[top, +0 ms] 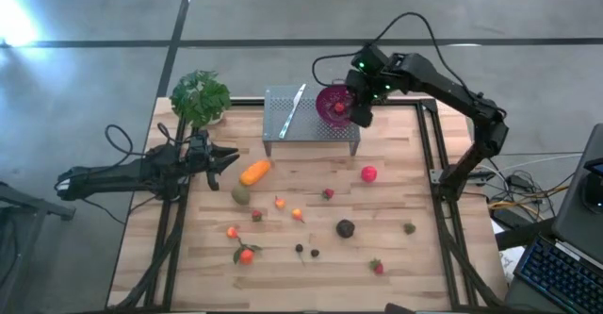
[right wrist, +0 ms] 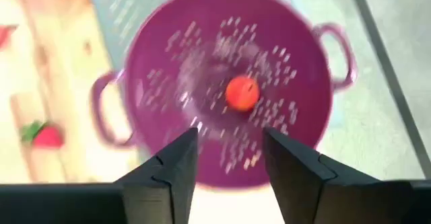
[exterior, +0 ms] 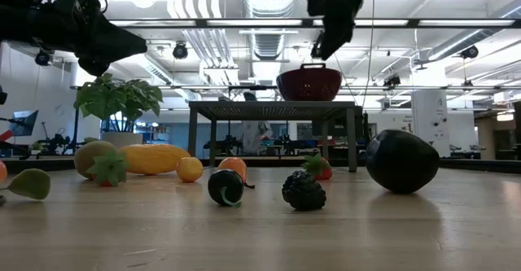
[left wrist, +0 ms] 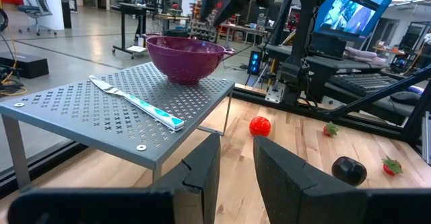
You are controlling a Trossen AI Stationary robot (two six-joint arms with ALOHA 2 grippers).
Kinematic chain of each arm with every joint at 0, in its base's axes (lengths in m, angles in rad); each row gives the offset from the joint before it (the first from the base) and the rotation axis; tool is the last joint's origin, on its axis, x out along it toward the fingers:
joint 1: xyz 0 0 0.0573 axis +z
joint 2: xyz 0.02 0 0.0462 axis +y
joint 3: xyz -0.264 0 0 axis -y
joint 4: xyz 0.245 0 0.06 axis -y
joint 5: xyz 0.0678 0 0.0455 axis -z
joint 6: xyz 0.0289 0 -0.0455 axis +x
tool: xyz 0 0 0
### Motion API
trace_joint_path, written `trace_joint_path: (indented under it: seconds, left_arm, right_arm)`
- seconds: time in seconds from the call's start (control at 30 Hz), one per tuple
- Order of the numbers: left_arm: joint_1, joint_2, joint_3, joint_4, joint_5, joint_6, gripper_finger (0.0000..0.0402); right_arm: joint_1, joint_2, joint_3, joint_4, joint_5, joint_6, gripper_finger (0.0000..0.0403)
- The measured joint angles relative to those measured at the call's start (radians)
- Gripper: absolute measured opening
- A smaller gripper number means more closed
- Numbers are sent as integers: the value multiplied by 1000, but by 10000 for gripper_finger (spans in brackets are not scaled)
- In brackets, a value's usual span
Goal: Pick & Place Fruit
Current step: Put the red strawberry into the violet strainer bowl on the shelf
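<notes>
My right gripper (right wrist: 229, 158) hangs open just above the purple colander bowl (top: 333, 104), which stands on the grey perforated stand (top: 311, 118). One small orange-red fruit (right wrist: 242, 93) lies in the bottom of the bowl. My left gripper (top: 224, 158) is open and hovers above the table's left side, just left of the elongated orange fruit (top: 254, 172). The olive-green fruit (top: 241, 195), red ball (top: 368, 173), dark purple ball (top: 346, 227) and several tiny pieces lie scattered on the wooden table.
A knife with a blue handle (left wrist: 138, 103) lies on the stand beside the bowl. A leafy green plant (top: 200, 97) stands at the table's far left corner. Small berries (exterior: 303, 190) and strawberries (top: 377, 267) lie toward the near edge. Dark metal rails (top: 431, 163) run along the table's sides.
</notes>
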Motion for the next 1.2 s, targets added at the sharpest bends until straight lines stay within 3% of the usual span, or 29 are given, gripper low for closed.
trace_joint_path:
  seconds: [0.5, 0.73, 0.83, 1.03, 1.2]
  left_arm:
    - [0, 0, 0, 0, 0, 0, 96]
    - [0, 0, 0, 0, 0, 0, 96]
    - [0, 0, 0, 0, 0, 0, 96]
    - [0, 0, 0, 0, 0, 0, 96]
    - [0, 0, 0, 0, 0, 0, 96]
  right_arm:
    - [178, -255, -14, -174, -1, 188, 85]
    - [375, -371, -76, -198, 5, 378, 65]
    - [479, -414, -131, -212, 63, 491, 64]
    - [695, -461, -233, -299, 165, 779, 76]
    - [858, -472, -331, -353, 185, 1019, 85]
